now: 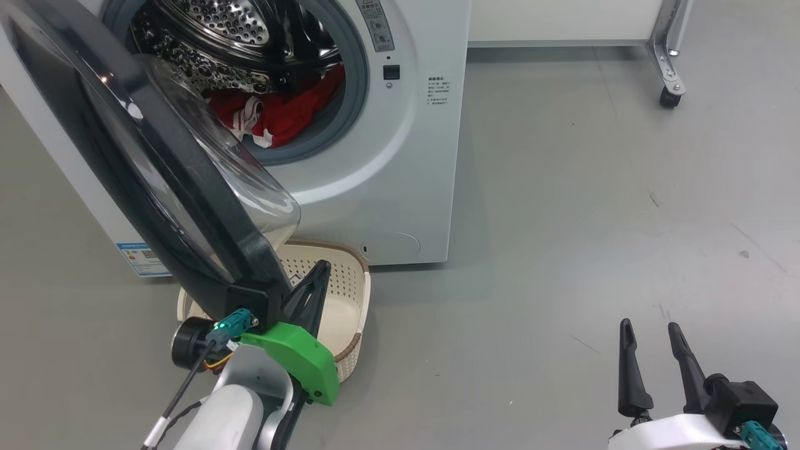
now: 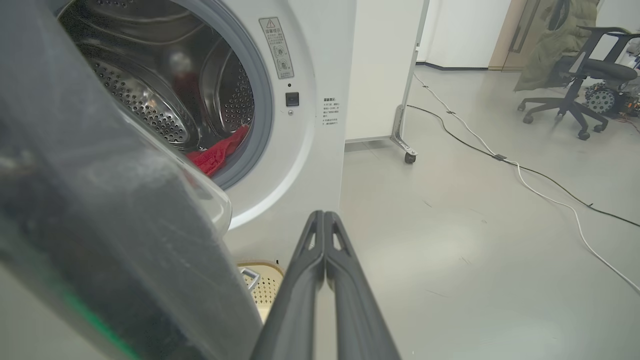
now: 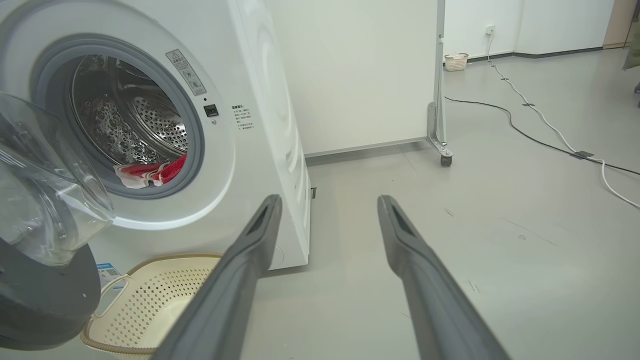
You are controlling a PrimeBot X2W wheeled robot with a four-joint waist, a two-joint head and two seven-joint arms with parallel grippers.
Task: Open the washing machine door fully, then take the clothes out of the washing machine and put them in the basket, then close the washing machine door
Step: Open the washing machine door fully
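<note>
The grey floor (image 1: pixel 594 219) spreads out wide. On it stands the washing machine (image 1: pixel 406 175), a big white front-loader whose steel drum is open to the room. The washing machine door (image 1: pixel 156 187) hangs swung out on the robot's left, a glossy black ring around a bulging clear glass bowl. Its lower edge reaches out over the basket.

To the right a white panel stands on a metal frame with castors (image 1: pixel 667 69). From the left wrist, cables (image 2: pixel 500 157) trail across the floor towards an office chair (image 2: pixel 580 85).

The basket (image 1: pixel 353 294), cream, perforated and brown-rimmed, sits on the floor against the foot of the machine, half hidden under the door. The clothes (image 1: pixel 281 115) lie in the bottom of the drum, a red heap with white trim, spilling towards the grey gasket.

The left pincer (image 1: pixel 320 270) has its two dark fingers pressed together, holding nothing. It points up just beside the door's lower rim, above the basket; I cannot tell if it touches the rim. The right pincer (image 1: pixel 650 328) hangs well off to the right over bare floor, fingers spread apart and empty.

As for writing, a grey warning sticker (image 1: pixel 375 25) with a triangle sits beside the opening, above a small black latch socket (image 1: pixel 391 72). A short block of print (image 1: pixel 437 90) is further right, and a blue label (image 1: pixel 145 257) marks the lower corner. All are too small to read.
</note>
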